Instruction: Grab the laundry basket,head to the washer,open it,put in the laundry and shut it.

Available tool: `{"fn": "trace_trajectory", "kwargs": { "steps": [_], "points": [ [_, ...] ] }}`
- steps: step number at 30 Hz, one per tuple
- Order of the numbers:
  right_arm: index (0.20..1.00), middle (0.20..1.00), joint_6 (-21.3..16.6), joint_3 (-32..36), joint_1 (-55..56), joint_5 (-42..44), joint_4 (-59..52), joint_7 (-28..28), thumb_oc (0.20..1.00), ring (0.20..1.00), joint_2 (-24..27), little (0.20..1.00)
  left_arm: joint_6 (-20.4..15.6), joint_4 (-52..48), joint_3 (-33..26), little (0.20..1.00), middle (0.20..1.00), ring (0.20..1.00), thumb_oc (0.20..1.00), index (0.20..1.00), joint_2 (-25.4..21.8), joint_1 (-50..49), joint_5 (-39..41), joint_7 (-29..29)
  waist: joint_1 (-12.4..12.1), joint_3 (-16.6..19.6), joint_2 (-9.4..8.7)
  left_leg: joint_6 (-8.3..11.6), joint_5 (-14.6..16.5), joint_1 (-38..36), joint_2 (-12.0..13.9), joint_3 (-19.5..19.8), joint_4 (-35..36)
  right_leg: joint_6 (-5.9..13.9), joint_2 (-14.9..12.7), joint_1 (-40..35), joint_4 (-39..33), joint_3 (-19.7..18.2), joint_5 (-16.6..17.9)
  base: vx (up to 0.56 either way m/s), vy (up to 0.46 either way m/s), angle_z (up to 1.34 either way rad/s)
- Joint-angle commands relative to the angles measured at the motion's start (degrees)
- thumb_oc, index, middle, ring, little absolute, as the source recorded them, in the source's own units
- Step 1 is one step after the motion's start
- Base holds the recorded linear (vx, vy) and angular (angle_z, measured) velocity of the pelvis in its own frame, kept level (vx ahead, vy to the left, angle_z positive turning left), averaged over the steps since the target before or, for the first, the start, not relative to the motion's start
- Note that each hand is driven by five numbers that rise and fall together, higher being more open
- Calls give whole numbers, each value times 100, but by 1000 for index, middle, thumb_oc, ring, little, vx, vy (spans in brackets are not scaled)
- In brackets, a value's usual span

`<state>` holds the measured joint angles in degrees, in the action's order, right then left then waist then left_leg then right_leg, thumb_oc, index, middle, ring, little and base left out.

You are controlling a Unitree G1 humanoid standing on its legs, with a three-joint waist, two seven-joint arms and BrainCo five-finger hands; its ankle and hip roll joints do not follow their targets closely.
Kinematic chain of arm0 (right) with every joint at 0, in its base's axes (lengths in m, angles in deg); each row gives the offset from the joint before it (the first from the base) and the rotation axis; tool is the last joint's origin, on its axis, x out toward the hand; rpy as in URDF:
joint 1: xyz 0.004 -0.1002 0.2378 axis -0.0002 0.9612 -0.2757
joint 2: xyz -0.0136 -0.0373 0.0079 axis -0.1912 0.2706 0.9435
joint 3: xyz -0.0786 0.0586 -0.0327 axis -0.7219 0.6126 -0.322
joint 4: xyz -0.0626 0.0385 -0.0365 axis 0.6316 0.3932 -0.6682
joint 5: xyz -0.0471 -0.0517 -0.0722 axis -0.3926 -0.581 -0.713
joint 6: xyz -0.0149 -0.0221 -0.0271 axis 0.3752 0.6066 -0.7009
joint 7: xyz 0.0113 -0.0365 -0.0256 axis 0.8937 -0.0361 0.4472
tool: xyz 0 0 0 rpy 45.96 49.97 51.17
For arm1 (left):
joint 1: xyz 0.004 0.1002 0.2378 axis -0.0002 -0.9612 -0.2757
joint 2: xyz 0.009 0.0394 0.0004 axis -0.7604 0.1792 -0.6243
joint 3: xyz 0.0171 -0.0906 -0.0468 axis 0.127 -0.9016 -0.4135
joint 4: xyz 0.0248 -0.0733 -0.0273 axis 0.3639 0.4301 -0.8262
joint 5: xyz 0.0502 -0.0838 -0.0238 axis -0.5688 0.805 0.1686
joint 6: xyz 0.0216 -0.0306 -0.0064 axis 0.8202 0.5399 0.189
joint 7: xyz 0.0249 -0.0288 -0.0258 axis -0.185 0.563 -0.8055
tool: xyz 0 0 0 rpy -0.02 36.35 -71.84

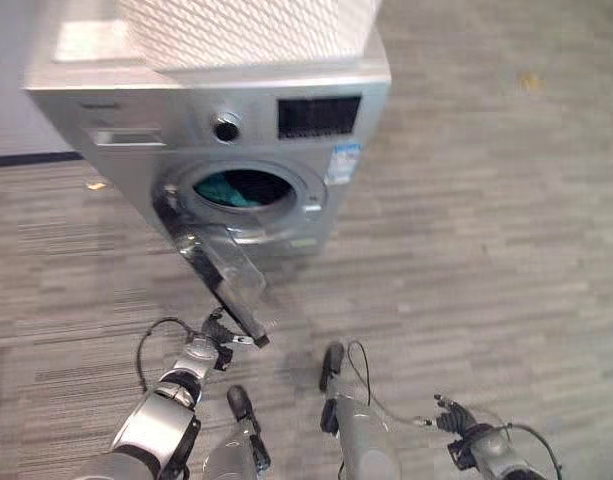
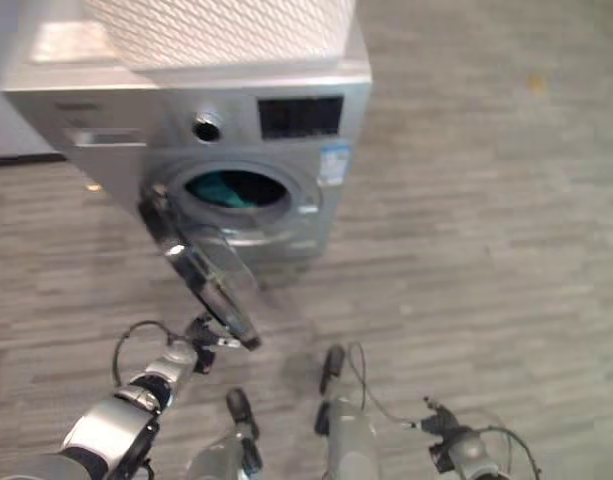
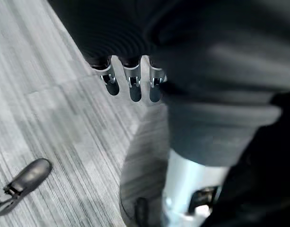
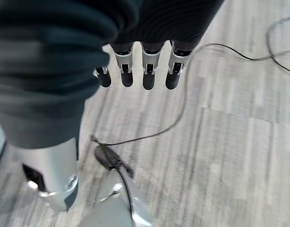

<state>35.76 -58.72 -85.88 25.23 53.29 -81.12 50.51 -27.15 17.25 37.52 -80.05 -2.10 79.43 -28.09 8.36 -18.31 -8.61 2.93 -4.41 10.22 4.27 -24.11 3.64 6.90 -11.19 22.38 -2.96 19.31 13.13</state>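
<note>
Left eye view: the left hand [image 1: 218,335] sits low, at the outer edge of the washer's door [image 1: 226,275], touching or just short of it; its fingers [image 3: 134,87] hang straight and grasp nothing. The right hand [image 4: 145,71] hangs over the floor [image 1: 486,220], fingers relaxed, empty. Beyond, the door stands swung open. In the drum, teal laundry [image 1: 226,190] lies. On the washer [image 1: 136,110] rests the white basket [image 1: 236,30].

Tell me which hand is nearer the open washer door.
Left. The left hand sits right by the outer edge of the washer door, which hangs open. The right hand hangs low, well off to the robot's right, apart from the door.
</note>
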Motion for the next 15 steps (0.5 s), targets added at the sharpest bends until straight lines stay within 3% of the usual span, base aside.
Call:
{"fn": "trace_trajectory", "kwargs": {
  "steps": [1, 6, 12, 15],
  "points": [
    [1000, 1000, -50, -255, 21, 62, -223, -1, 1000, 1000, 339, 1000, -175, 49, -105, 1000, 1000, 1000, 1000, 1000, 44, 748, 111, -139, 129, 44, 99, 419, -325, 230, 592, 724, 136, 508, -214, -455, -131, -504, 73, 90, 22, -17],
    [1000, 1000, -154, -329, 172, 244, -531, 73, 1000, 1000, 414, 1000, -228, 3, 14, 1000, 1000, 1000, 1000, 1000, -283, 1689, 265, -287, 466, 37, -32, 492, -298, 320, 690, 439, 136, 532, -105, -59, -142, -835, 174, 42, -16, -22],
    [1000, 1000, -231, -376, 260, 377, -877, 133, 1000, 1000, 388, 1000, -238, 7, 112, 1000, 1000, 1000, 1000, 1000, -706, 2320, 275, -339, 658, 65, -90, 566, -302, 350, 789, 142, 136, 527, 15, 219, -161, -1076, 219, 53, -32, -44],
    [1000, 1000, -287, -372, 335, 503, -1033, 175, 1000, 1000, 368, 1000, -273, 21, 213, 1000, 1000, 1000, 1000, 1000, -1197, 2956, 249, -474, 792, 59, -129, 618, -319, 470, 852, 11, 136, 537, 129, 463, -184, -1215, 260, 62, -47, -40]
  ]
}}
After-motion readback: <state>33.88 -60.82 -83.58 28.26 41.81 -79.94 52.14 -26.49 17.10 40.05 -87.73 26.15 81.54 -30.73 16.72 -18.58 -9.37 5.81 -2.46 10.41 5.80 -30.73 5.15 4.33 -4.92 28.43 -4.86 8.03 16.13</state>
